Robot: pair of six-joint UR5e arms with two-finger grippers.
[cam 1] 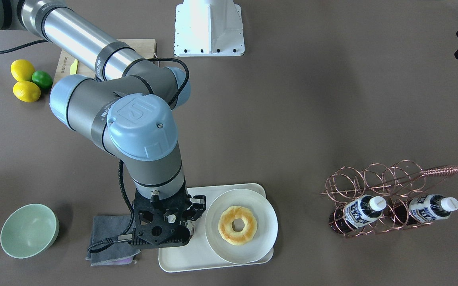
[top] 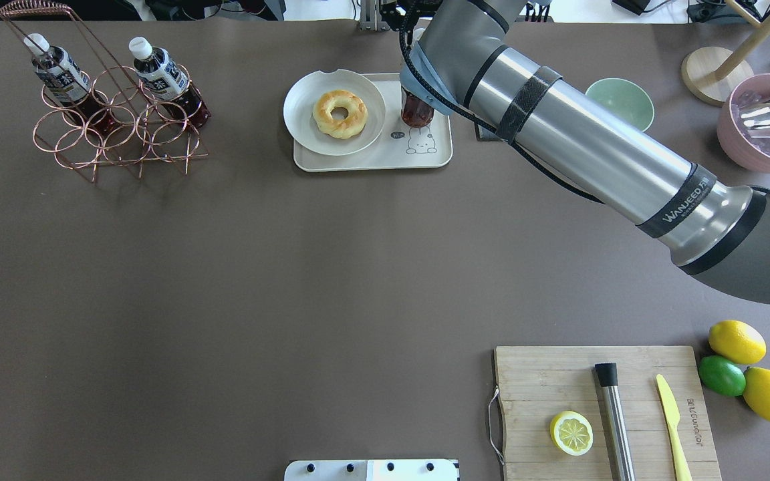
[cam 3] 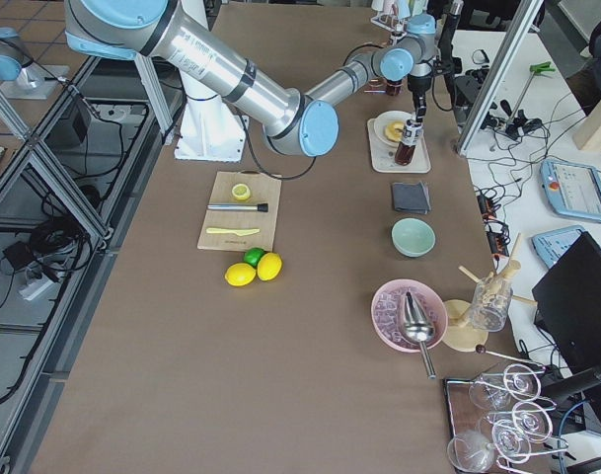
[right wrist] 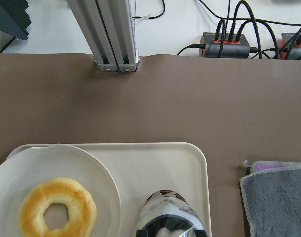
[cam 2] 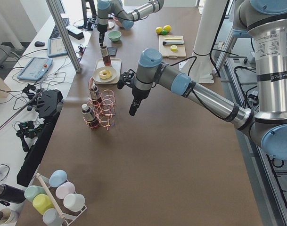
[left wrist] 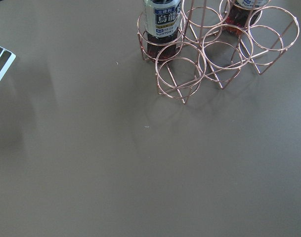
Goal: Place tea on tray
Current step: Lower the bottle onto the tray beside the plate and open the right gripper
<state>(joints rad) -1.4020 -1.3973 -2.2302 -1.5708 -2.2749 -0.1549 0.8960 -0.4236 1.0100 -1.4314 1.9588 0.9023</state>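
Note:
A tea bottle stands upright on the right part of the cream tray, over the bear drawing and beside the round plate. My right gripper comes straight down on the bottle's top and is shut on it. The right wrist view shows the bottle close below the camera, on the tray. Whether its base touches the tray I cannot tell. Two more tea bottles sit in the copper wire rack. My left gripper hangs over bare table near the rack; it is wide open.
A white plate with a doughnut fills the tray's left part. A grey cloth and a green bowl lie just beyond the tray. A cutting board with lemon half, knife and lemons is near the robot.

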